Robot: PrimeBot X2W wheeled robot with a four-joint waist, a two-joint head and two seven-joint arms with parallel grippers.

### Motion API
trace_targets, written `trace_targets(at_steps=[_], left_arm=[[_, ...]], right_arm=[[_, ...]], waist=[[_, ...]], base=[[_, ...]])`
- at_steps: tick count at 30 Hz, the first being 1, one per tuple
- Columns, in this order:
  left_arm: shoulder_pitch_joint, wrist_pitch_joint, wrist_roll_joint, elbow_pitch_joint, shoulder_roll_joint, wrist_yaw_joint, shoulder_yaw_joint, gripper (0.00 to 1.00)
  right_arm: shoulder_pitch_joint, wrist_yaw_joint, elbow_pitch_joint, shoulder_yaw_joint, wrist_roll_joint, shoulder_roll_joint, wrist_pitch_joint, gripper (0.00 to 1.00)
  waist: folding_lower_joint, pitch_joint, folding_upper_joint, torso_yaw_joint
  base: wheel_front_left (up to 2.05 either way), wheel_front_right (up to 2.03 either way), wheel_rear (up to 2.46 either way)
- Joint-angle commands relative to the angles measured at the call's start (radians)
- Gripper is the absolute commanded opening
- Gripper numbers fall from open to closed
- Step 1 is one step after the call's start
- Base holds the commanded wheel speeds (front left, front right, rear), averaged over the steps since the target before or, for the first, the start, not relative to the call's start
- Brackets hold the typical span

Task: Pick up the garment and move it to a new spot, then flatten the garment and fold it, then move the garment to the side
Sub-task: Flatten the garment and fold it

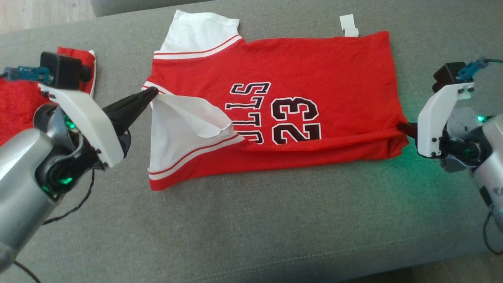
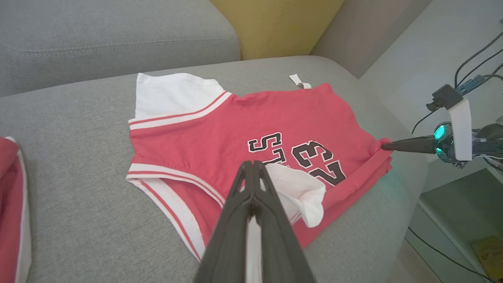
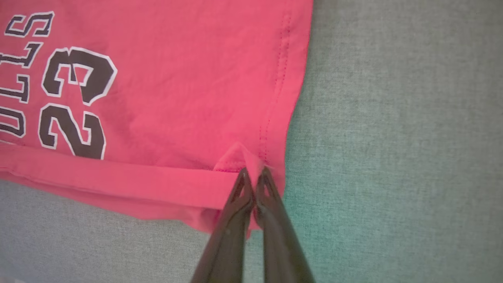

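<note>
The garment [image 1: 314, 70] is a red jersey with white sleeves and a black "23", spread across the grey sofa seat [image 1: 275, 220]. Its near long edge is folded over onto the body. My left gripper [image 1: 151, 93] is shut on the white sleeve fabric at the jersey's left end, lifting it a little. The left wrist view shows the garment [image 2: 243, 118] beyond my shut left gripper [image 2: 253, 163], with white cloth caught between the fingers. My right gripper [image 1: 401, 127] is shut on the red hem corner at the right end. In the right wrist view the gripper [image 3: 254, 173] pinches a raised tuck of the garment [image 3: 177, 78].
Another red cloth [image 1: 15, 102] lies at the far left behind my left arm. A small white tag [image 1: 349, 25] sits beyond the jersey's far edge. A grey back cushion [image 2: 98, 35] and a yellow cushion [image 2: 275, 23] rise behind. The seat continues to the right of the hem.
</note>
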Motion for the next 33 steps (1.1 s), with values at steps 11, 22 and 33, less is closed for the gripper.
trace_targets(at_steps=[11, 22, 33], left_arm=[[-0.129, -0.075, -0.001, 0.089, 0.007, 0.000, 0.020, 0.00], [-0.215, -0.165, 0.111, 0.340, -0.088, 0.039, -0.029, 1.00], [-0.202, -0.398, 0.157, 0.451, -0.182, 0.121, 0.075, 1.00]], right_arm=[[-0.070, -0.001, -0.001, 0.000, -0.014, 0.014, -0.086, 0.00], [-0.125, -0.001, 0.080, 0.001, -0.068, 0.065, -0.293, 1.00], [-0.087, -0.001, 0.156, -0.051, -0.131, 0.102, -0.672, 1.00]], waist=[[-0.0001, 0.032, 0.0000, -0.016], [-0.0001, 0.056, 0.0000, -0.029], [-0.0001, -0.017, 0.0000, -0.009]], base=[[0.00, 0.00, 0.00], [0.00, 0.00, 0.00], [0.00, 0.00, 0.00]])
